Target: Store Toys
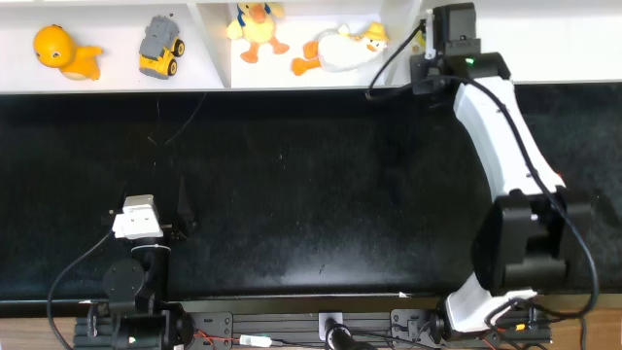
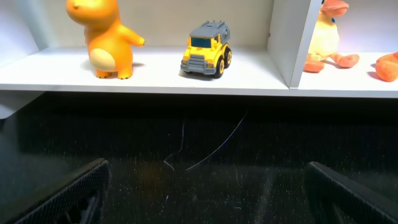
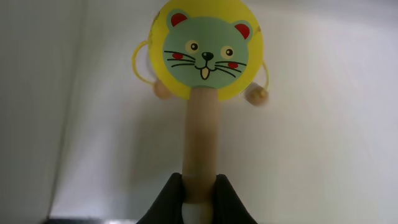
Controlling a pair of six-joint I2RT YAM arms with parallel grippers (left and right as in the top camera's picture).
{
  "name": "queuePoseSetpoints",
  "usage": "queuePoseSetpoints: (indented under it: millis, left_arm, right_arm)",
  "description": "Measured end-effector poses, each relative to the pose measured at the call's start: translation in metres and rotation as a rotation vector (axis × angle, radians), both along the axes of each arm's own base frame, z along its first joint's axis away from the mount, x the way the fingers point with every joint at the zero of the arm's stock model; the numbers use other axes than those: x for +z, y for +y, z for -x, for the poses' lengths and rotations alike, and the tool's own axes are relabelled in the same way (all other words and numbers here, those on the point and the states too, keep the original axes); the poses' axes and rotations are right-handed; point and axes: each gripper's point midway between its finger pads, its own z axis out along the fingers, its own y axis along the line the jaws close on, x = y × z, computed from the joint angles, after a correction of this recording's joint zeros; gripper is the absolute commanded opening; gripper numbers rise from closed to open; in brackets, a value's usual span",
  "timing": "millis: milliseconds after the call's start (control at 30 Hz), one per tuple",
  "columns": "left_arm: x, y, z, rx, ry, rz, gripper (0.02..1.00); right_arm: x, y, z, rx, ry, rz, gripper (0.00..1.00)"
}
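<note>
Toy rattle drum of yellow wood, with a green cat face, two beads on strings and a pale wooden handle [image 3: 202, 106], is clamped by its handle end in my right gripper [image 3: 199, 183]. It hangs over the white shelf unit [image 1: 117, 83], to the right of the plush ducks. I cannot tell if it touches the board yet.

Four toys are already in place. An orange plastic creature [image 2: 106, 37] and a yellow-and-grey toy truck [image 2: 206, 48] share one compartment. A yellow plush duck [image 1: 258, 29] and a white plush duck lying on its side [image 1: 340, 49] share the next.

My left gripper [image 2: 206, 165] hovers with its fingers apart over the black table [image 1: 311, 185], holding nothing. By my reckoning, releasing the rattle remains, then storing the red thing on the table at the right.
</note>
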Motion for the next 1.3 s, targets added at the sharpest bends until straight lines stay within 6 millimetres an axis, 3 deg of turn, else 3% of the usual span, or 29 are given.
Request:
queuePoseSetpoints:
  millis: [100, 200, 300, 400, 533, 733, 900, 1133, 1300]
  left_arm:
    - [0.0, 0.0, 0.0, 0.0, 0.0, 0.0, 0.998]
    - [0.0, 0.0, 0.0, 0.0, 0.0, 0.0, 0.998]
    - [0.0, 0.0, 0.0, 0.0, 0.0, 0.0, 0.998]
    - [0.0, 0.0, 0.0, 0.0, 0.0, 0.0, 0.998]
    - [0.0, 0.0, 0.0, 0.0, 0.0, 0.0, 0.998]
    - [0.0, 0.0, 0.0, 0.0, -0.001, 0.0, 0.998]
    - [0.0, 0.0, 0.0, 0.0, -0.001, 0.0, 0.998]
    - [0.0, 0.0, 0.0, 0.0, -0.001, 0.0, 0.998]
    - [0.0, 0.0, 0.0, 0.0, 0.0, 0.0, 0.998]
  right_arm:
    - [-0.007, 0.004, -0.001, 0.009, 0.014, -0.009, 0.253]
    - [-0.01, 0.004, 0.002, 0.006, 0.03, -0.013, 0.454]
    - [-0.013, 0.003, 0.014, 0.005, 0.082, -0.008, 0.579]
    - [-0.011, 0.001, 0.039, 0.005, 0.163, -0.004, 0.755]
    - [0.007, -0.001, 0.076, 0.01, 0.189, 0.004, 0.982]
    - [0.039, -0.011, 0.151, 0.013, 0.127, 0.012, 0.993]
    - [0.043, -0.018, 0.212, 0.013, 0.055, 0.005, 0.996]
    - [0.088, -0.021, 0.235, 0.014, -0.159, -0.018, 0.996]
    - [0.098, -0.019, 0.241, 0.023, -0.204, -0.035, 0.996]
